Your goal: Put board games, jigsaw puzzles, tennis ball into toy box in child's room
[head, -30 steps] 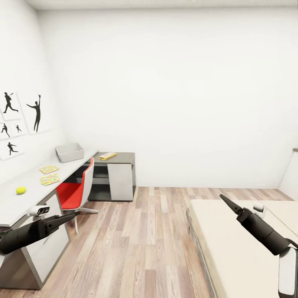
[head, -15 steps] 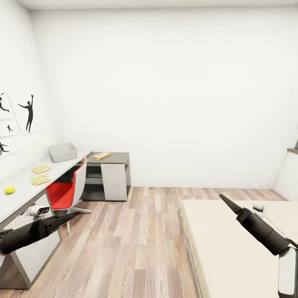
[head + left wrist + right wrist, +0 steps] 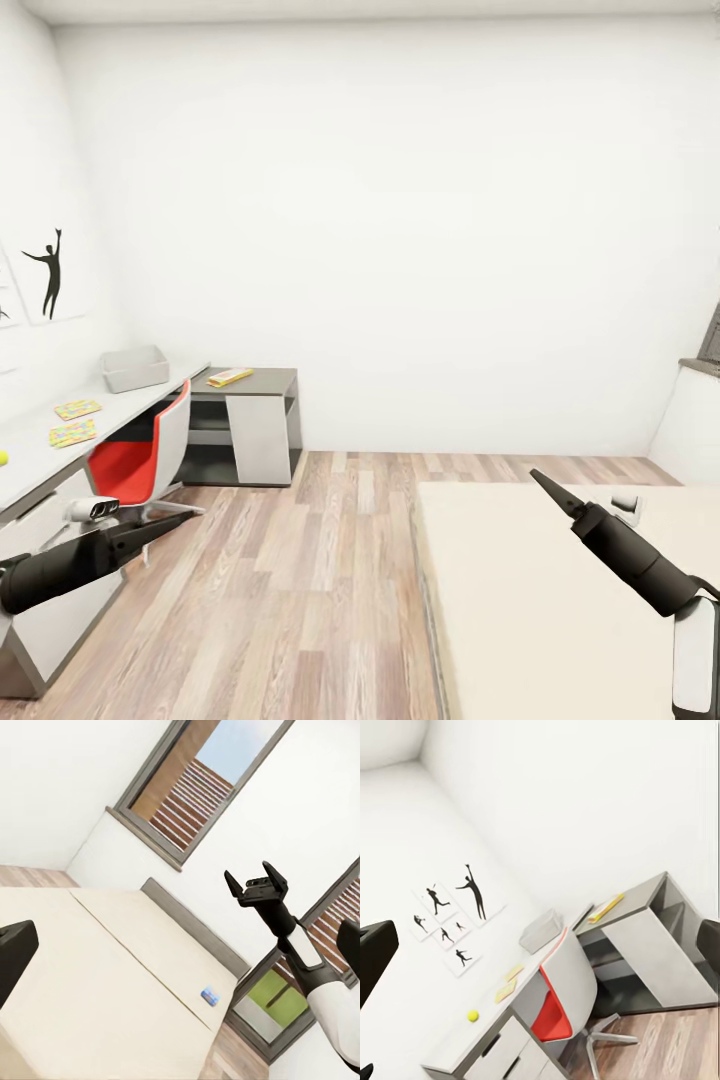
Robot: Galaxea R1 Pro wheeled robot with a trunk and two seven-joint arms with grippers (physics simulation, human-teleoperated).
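The table [image 3: 40,455] runs along the left wall. On it stand the grey toy box [image 3: 135,368], two jigsaw puzzles [image 3: 77,409] [image 3: 72,433] and the tennis ball [image 3: 3,457] at the picture's edge. A yellow-green board game [image 3: 230,377] lies on the dark lower wing. The right wrist view has the same toy box [image 3: 541,931], board game [image 3: 606,909] and tennis ball [image 3: 472,1015]. The beige bed [image 3: 540,600] lies at lower right; a small blue board game [image 3: 210,996] rests on it. My left gripper [image 3: 185,517] and right gripper [image 3: 535,474] [image 3: 255,880] hang open and empty, far from all of them.
A red and grey swivel chair [image 3: 140,462] stands tucked at the desk. Wooden floor [image 3: 300,580] stretches between desk and bed. Black silhouette pictures [image 3: 48,272] hang on the left wall. A window [image 3: 202,787] sits on either side of the bed's headboard.
The whole head view has swung to the right: desk and pictures slid left, more of the bed came in. Both arms hold the same pose.
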